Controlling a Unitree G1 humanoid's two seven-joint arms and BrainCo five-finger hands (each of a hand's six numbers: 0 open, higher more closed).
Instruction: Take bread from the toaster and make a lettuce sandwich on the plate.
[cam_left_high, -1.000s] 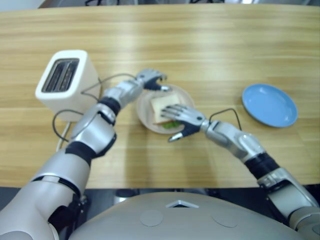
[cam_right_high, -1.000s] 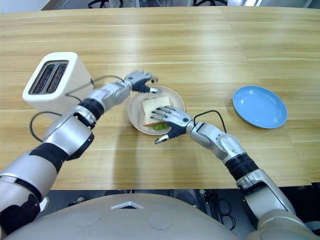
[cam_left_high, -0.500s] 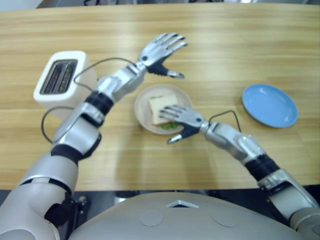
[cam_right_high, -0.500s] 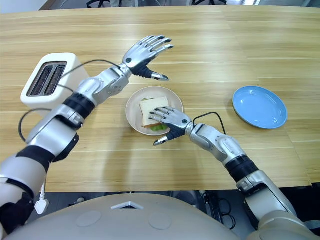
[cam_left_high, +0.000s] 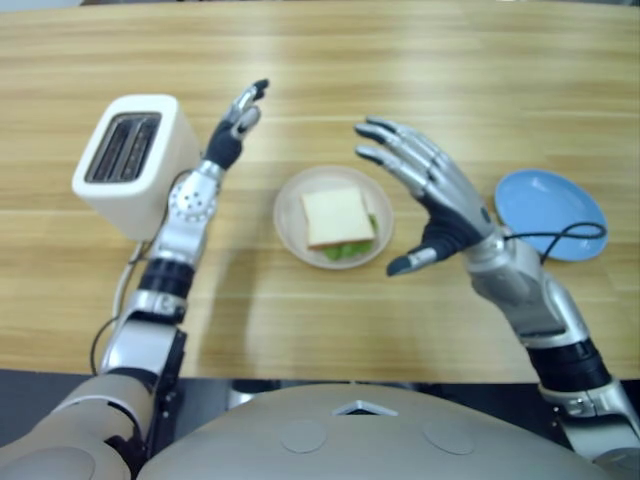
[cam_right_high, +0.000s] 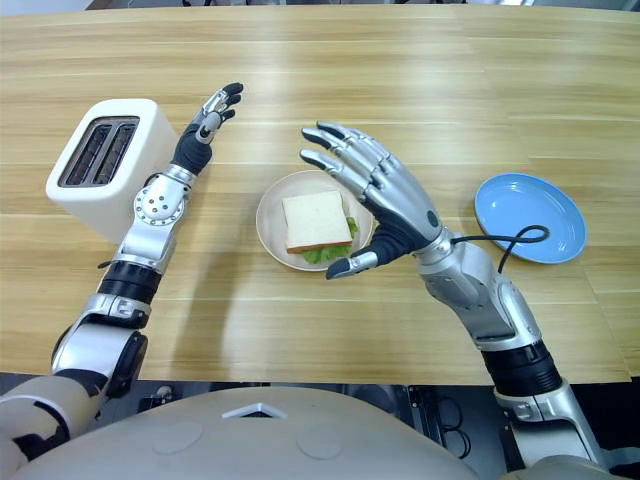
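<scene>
A: Left eye view. Where is the sandwich?
B: Bread slice (cam_left_high: 337, 215) lies flat on lettuce (cam_left_high: 346, 251), on the cream plate (cam_left_high: 288, 205), mid-tabletop (cam_left_high: 420, 60). Toaster (cam_left_high: 130, 160) stands to its left.
A: Hands?
B: Left hand (cam_left_high: 240, 118) is raised just beside the toaster, fingers straight, not curled, holding nothing. Right hand (cam_left_high: 432, 195) is lifted to the right of the plate, fingers spread wide, palm empty.
A: Right eye view.
B: Lettuce peeks out at the slice's lower and right edges. Blue plate (cam_right_high: 535, 200) sits farther right, apart from the cream plate. A black cable (cam_right_high: 512, 240) from the right wrist loops over it. Neither hand touches the sandwich.
</scene>
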